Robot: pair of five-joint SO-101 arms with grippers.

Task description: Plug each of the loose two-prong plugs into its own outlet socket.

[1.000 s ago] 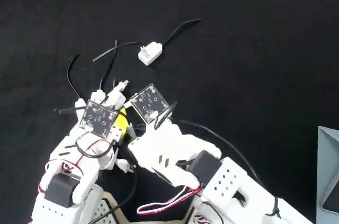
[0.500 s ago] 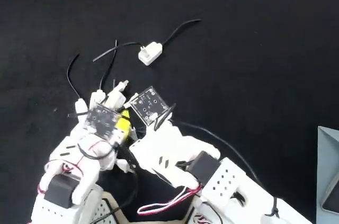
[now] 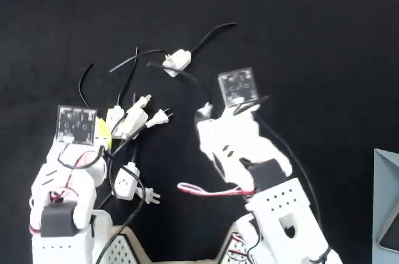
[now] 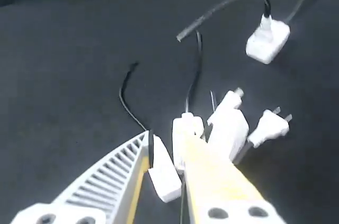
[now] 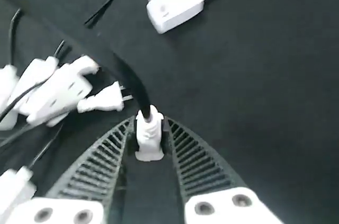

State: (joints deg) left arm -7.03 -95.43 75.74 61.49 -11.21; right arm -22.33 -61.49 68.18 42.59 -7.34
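My right gripper (image 5: 148, 124) is shut on a small white plug (image 5: 148, 138) whose black cord (image 5: 124, 73) runs off across the black table. In the high view that plug (image 3: 202, 112) sits at the tip of the right arm, mid-table. My left gripper (image 4: 165, 144), one finger white and one yellow, is part open and empty above another white plug (image 4: 164, 173) with a thin black wire. Just beyond it lie a cluster of white plugs (image 3: 128, 117) and a loose two-prong plug (image 3: 161, 116). A white outlet block (image 3: 176, 60) lies farther back.
Another white outlet (image 3: 128, 180) with a two-prong plug (image 3: 149, 196) beside it lies close to the left arm's base. Loose black wires (image 3: 128, 61) curl over the back left of the table. A grey-blue object (image 3: 386, 195) is at the right edge.
The two arms have drawn apart. The right arm swung right and away, carrying its plug and cord out of the cluster. The left arm pulled back to the left, uncovering the outlet near its base.
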